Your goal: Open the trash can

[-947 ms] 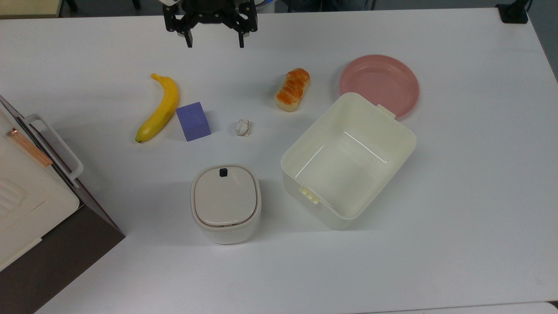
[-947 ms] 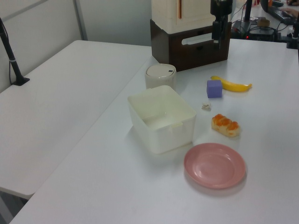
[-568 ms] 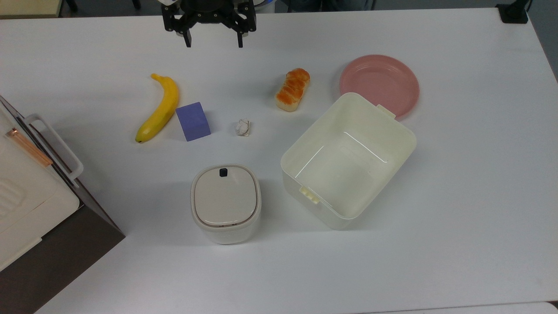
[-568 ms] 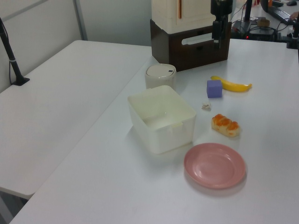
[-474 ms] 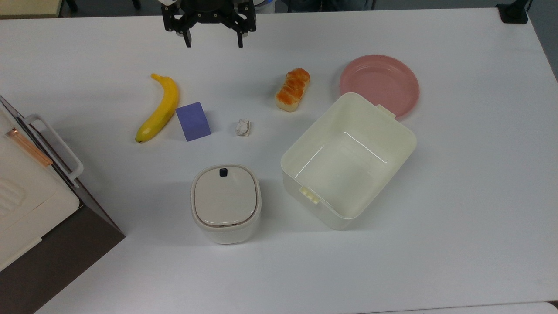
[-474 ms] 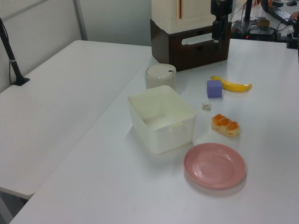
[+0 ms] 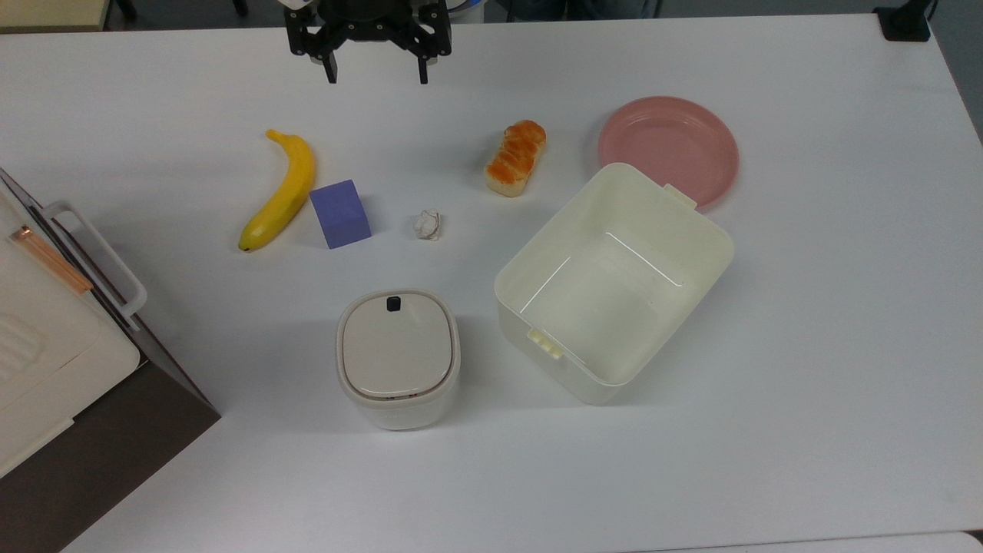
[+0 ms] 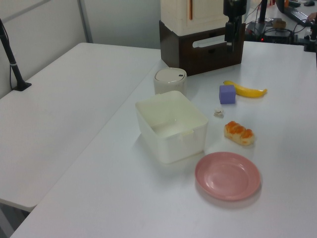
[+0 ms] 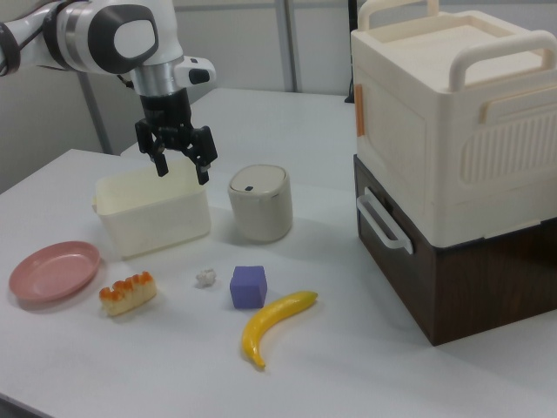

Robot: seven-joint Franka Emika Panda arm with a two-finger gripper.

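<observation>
So the gripper (image 7: 376,77) hangs at the top view's 12 o'clock edge, fingers spread wide and nothing between them. My guess is it's parked high and open because the approach hasn't started.

The bin (image 7: 398,358) sits at roughly 7 o'clock from the table's (image 7: 806,369) middle in the top view, lid (image 7: 395,343) down flat. The black button (image 7: 393,304) is on the lid's 12 o'clock edge, facing the gripper side, so it looks like a straight press from above would do it.

A tub (image 7: 612,283) stands at the bin's 3 o'clock, apart from it. Cube (image 7: 340,213), banana (image 7: 282,192) and a paper scrap (image 7: 427,225) lie between gripper and bin.

Hard to read: the arm is cut off at the top view's edge, and the lid's hinge side isn't clear anywhere.
</observation>
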